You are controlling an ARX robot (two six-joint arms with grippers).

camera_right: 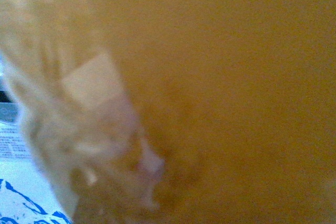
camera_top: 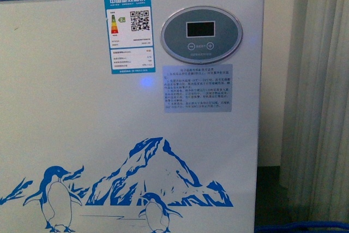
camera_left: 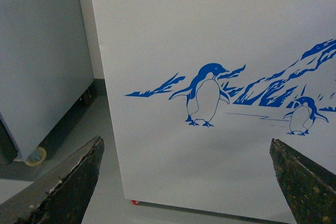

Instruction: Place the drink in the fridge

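The fridge (camera_top: 82, 107) fills the front view: a white front with a blue rim along the top, an oval grey display (camera_top: 201, 34) and a blue penguin-and-mountain picture. Neither arm shows in that view. In the left wrist view the fridge's white front (camera_left: 210, 35) with its penguins is close ahead, and my left gripper (camera_left: 186, 179) is open and empty, with the dark fingertips (camera_left: 79, 182) wide apart. In the right wrist view the drink (camera_right: 226, 93) is a blurred yellow-orange mass pressed against the camera. My right gripper is shut on it, and its fingers are hidden.
A plain white cabinet (camera_left: 37, 61) stands beside the fridge across a strip of grey floor (camera_left: 79, 129). Pale curtains (camera_top: 322, 96) hang to the fridge's right, with a blue edge (camera_top: 305, 226) low on the floor. A label and a text sticker (camera_top: 197, 87) are on the fridge front.
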